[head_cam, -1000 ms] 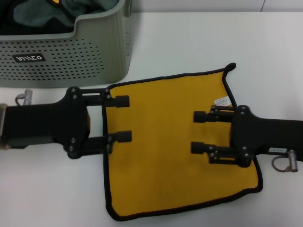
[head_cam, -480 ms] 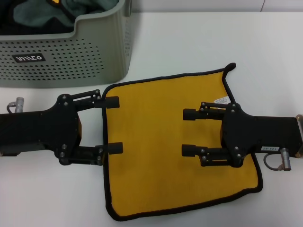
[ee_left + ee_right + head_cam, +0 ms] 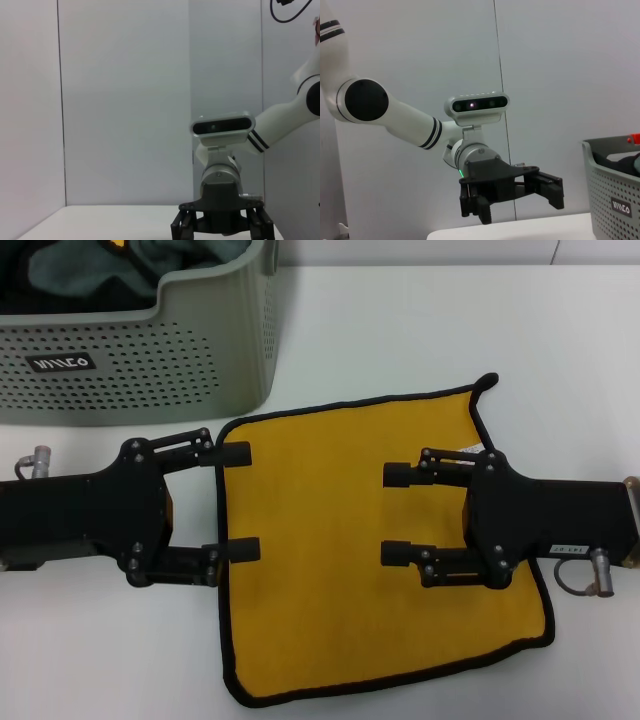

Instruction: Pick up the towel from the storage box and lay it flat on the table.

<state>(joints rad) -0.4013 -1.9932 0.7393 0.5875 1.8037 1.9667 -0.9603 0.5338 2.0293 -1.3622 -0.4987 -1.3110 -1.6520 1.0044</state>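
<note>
The towel [image 3: 355,550] is spread yellow face up on the white bench [image 3: 450,330], just in front of the storage box [image 3: 140,350] and outside it. No folds or bunched parts are seen in the head view; only the far right corner ends in a small curled tip.

The towel lies between the two hands. The left hand [image 3: 238,502] is at the towel's left edge, with its two fingers spread apart and only the fingertips over the black hem. The right hand [image 3: 396,514] is placed further in, over the right half of the cloth, with its fingers likewise apart and pointing toward the left hand. Nothing is clamped by either hand. Whether the fingertips are resting on the cloth or held a little above it cannot be settled from the head view, and the cloth is not shown in either wrist view.

The towel is roughly square and slightly skewed to the bench edge, so no long axis has to be allowed for. The laying-out is judged to be practically done. What the coming move turns on is that each hand points inward across the cloth from its own side: a clean withdrawal would be outward, left hand to the left and right hand to the right, with the fingers lifted first so that the cloth is not dragged.

Teal cloths [image 3: 190,258] are left inside the box.
</note>
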